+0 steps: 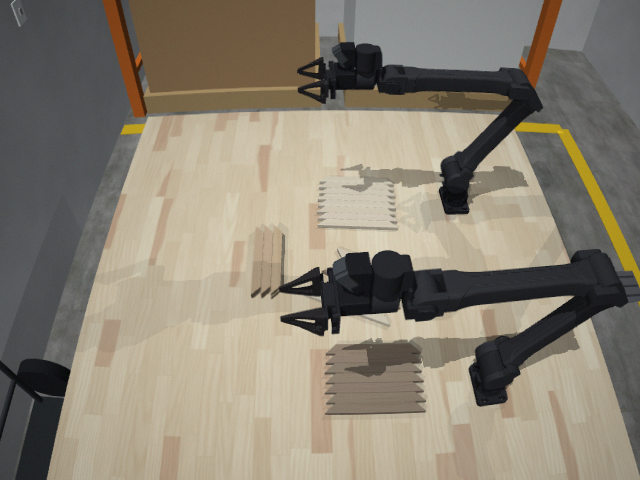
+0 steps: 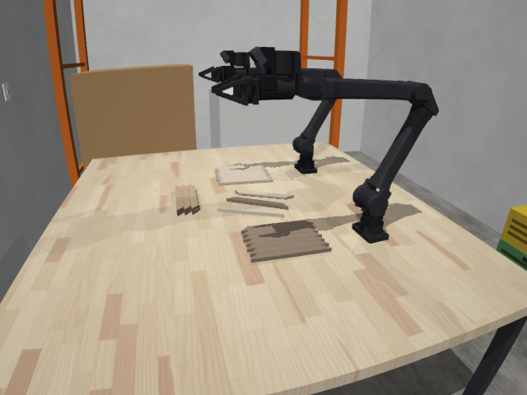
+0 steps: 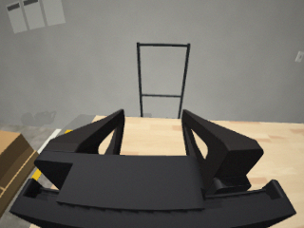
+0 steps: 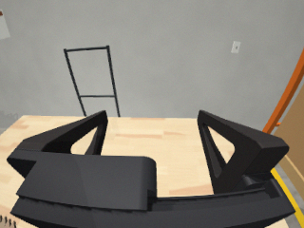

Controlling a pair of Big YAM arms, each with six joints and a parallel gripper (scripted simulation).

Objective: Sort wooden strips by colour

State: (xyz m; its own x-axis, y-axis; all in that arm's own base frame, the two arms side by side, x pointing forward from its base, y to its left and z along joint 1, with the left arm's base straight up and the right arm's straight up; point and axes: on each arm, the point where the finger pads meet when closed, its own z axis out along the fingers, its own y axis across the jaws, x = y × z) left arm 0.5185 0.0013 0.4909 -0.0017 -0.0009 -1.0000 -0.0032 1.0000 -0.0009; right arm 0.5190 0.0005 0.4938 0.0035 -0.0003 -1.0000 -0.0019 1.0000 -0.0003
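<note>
Three loose strips lie between the rows: a pale one (image 2: 263,195), a dark brown one (image 2: 257,202) and another pale one (image 2: 251,211). The left arm hides most of them in the top view. The pale row (image 1: 356,204) (image 2: 242,174) lies beyond them and the dark brown row (image 1: 374,387) (image 2: 285,246) nearer the exterior camera. A short tan row (image 1: 256,263) (image 2: 185,195) lies crosswise to their left. My left gripper (image 1: 281,304) (image 2: 214,89) (image 3: 153,114) is raised, partly open and empty. My right gripper (image 1: 298,81) (image 2: 199,73) (image 4: 152,115) is raised, wide open and empty.
Both arms reach level above the wooden table (image 1: 155,361) (image 2: 170,297), high over the strips. A brown panel (image 1: 222,46) (image 2: 132,110) stands behind the table, beside an orange upright (image 1: 124,56). A wheeled cart (image 1: 43,377) stands off the table's left side.
</note>
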